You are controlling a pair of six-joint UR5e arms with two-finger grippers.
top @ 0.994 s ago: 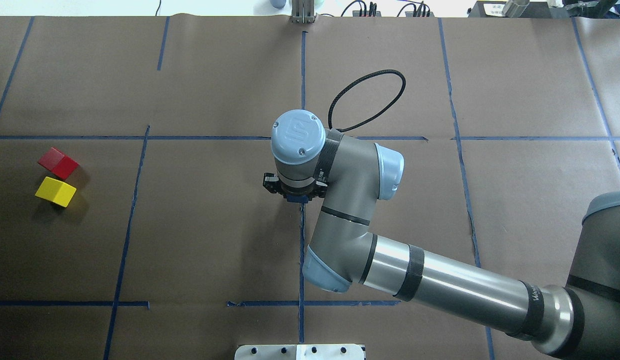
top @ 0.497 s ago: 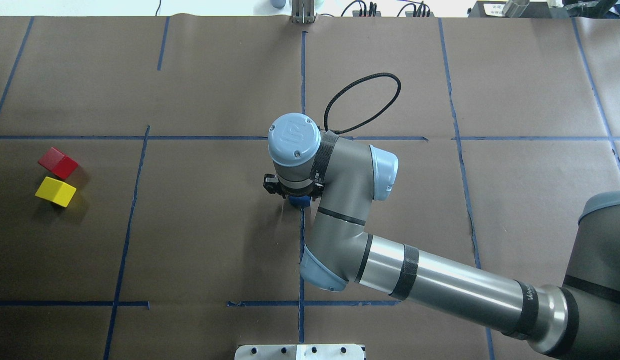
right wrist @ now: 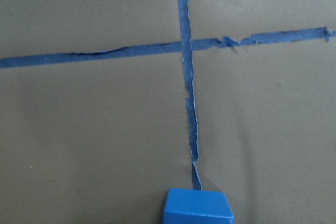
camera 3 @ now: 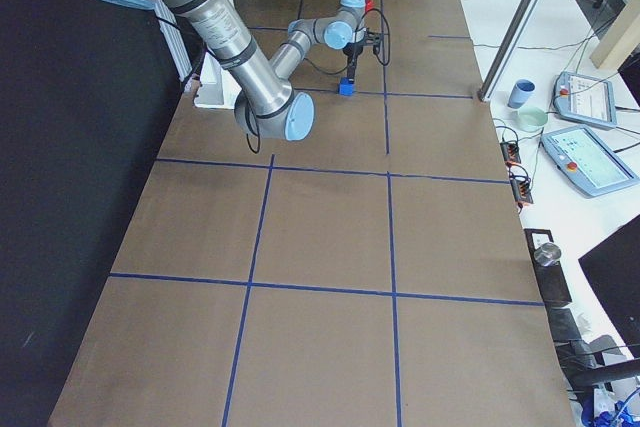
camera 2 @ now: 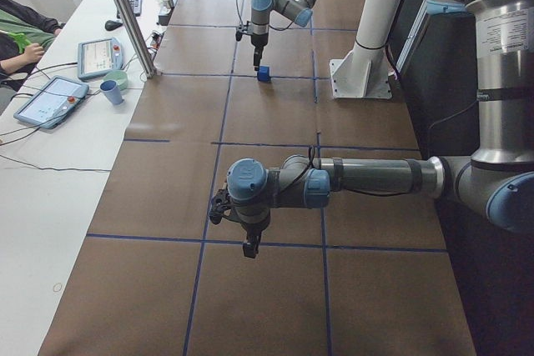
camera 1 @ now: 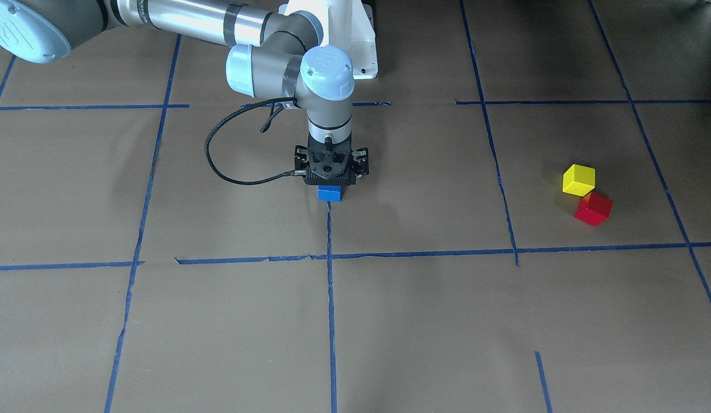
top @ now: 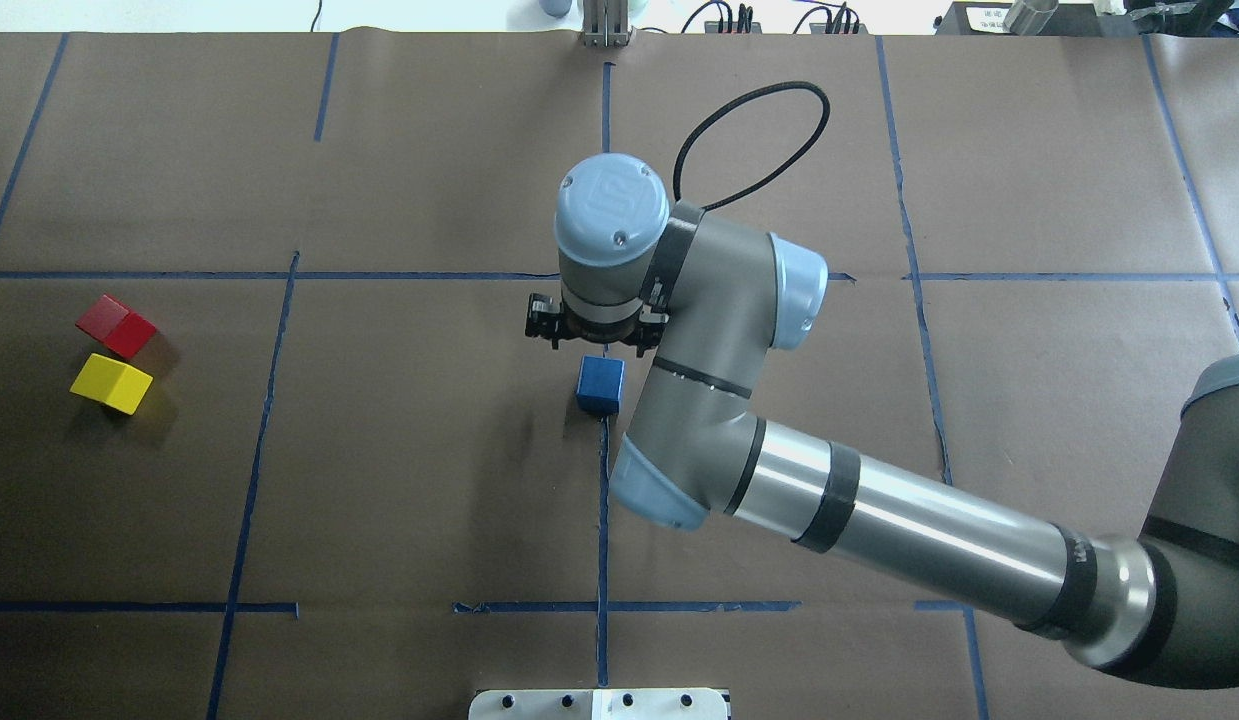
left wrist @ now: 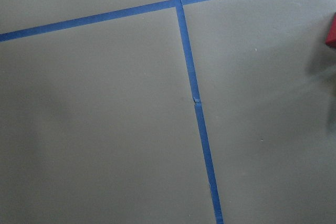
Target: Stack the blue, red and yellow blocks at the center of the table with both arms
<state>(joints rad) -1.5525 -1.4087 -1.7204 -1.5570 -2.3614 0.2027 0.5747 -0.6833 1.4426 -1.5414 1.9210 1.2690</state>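
Observation:
The blue block (top: 600, 385) sits alone on the brown paper at the table's centre, on a blue tape line; it also shows in the front view (camera 1: 330, 194) and at the bottom of the right wrist view (right wrist: 197, 206). My right gripper (top: 596, 338) hangs just above and beyond it, open and empty (camera 1: 330, 179). The red block (top: 116, 325) and yellow block (top: 111, 383) touch each other at the far left. My left gripper (camera 2: 249, 243) shows only in the exterior left view, well above the table; I cannot tell whether it is open or shut. The red block's edge (left wrist: 332, 30) shows in its wrist view.
Blue tape lines (top: 604, 500) divide the brown paper into squares. The white robot base plate (top: 599, 703) is at the near edge. A side bench with tablets (camera 2: 50, 102), a cup (camera 2: 113, 91) and a metal post (camera 2: 125, 14) runs along the far side.
My right gripper has let go of the blue block and risen away from it, shifting toward the far side. The block now stands uncovered on the table. Red and yellow blocks have not moved.

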